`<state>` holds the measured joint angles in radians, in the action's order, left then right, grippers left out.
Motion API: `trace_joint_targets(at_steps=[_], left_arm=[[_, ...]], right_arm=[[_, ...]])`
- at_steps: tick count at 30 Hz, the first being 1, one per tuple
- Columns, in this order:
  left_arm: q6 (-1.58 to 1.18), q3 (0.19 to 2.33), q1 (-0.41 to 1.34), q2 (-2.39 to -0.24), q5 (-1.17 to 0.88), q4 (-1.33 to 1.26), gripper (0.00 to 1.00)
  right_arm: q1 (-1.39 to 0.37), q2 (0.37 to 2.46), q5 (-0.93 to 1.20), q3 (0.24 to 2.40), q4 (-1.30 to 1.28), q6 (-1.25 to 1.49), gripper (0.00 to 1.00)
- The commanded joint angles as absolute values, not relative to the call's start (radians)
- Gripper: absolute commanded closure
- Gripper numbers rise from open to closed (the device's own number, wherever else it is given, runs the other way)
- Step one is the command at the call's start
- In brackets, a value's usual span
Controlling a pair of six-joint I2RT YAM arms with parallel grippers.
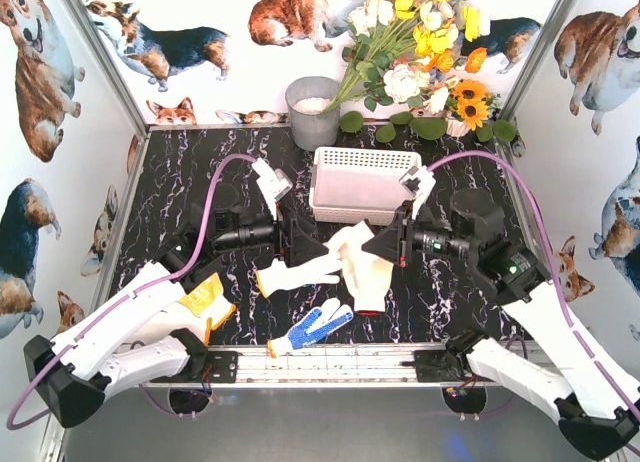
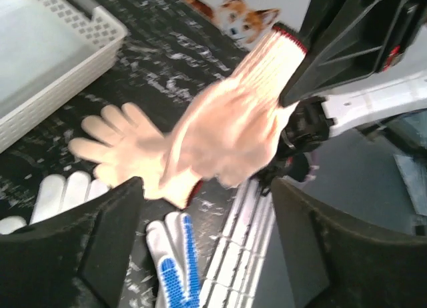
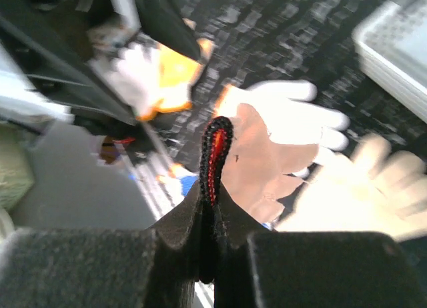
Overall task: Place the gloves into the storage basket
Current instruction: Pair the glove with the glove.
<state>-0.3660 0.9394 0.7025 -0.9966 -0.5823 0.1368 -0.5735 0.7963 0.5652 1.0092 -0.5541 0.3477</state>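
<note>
We judge the step in hand to be laying one glove flat on the table. Our right gripper [image 3: 213, 195] is pinched tight on the red-trimmed cuff of a pale yellow glove [image 2: 227, 128], which hangs over mid-table near the basket's front, so the next move calls for lowering it to the table and letting go. Both arms reach forward high with wrists turned to face each other, and our left gripper [image 1: 312, 247] gapes wide and empty beside the held glove, while the white glove [image 1: 300, 274] and blue-dotted glove [image 1: 310, 329] lie on the table.
</note>
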Motion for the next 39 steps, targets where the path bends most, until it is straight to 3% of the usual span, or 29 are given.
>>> trace_joint_targets(at_steps=[1,8,23,39], left_arm=[[-0.395,0.912,0.669,-0.978,-0.495,0.164,0.24],[-0.425,0.880,0.660,-1.022,-0.440,0.164,0.10],[-0.489,0.797,0.627,-1.062,-0.475,0.045,0.05],[-0.543,0.687,0.565,-1.073,-0.532,-0.056,0.04]], right_arm=[[-0.572,0.857,0.227,1.113,-0.870,0.149,1.00],[-0.572,0.938,-0.011,1.170,-0.978,0.073,1.00],[-0.571,0.982,-0.353,1.121,-0.854,-0.148,1.00],[-0.571,1.037,-0.284,0.878,-0.420,-0.312,1.00]])
